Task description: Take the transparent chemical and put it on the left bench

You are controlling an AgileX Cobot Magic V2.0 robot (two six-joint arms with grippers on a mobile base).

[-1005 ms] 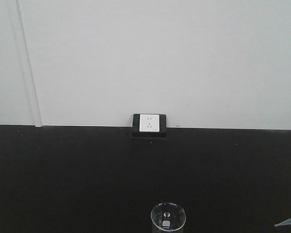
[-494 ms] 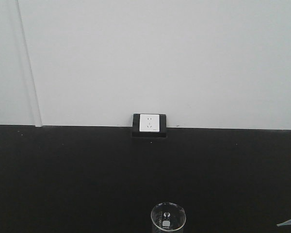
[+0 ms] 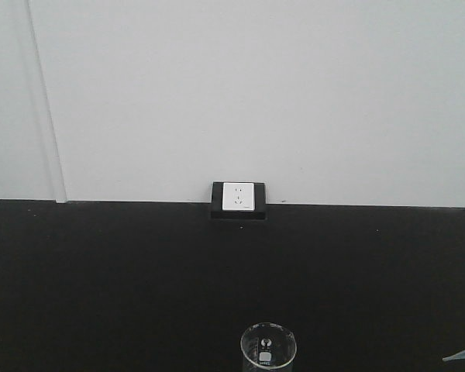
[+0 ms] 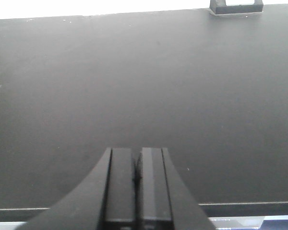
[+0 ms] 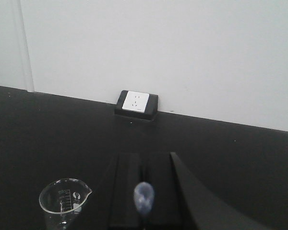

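Left gripper (image 4: 137,158) extending over bare black benchtop (image 4: 144,86), fingers pressing together, gripping nothing. Glass beaker (image 5: 65,201) standing upright on near benchtop, just left of right gripper (image 5: 144,165), untouched. Right gripper pointing toward far wall socket (image 5: 136,102), fingers closing together, pale blur between them.

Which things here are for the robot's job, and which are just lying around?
For the job: the transparent chemical, a small clear beaker; the right gripper near it; the left gripper. The left bench is not in view.
Just there: the white wall socket; the black benchtop under the beaker.
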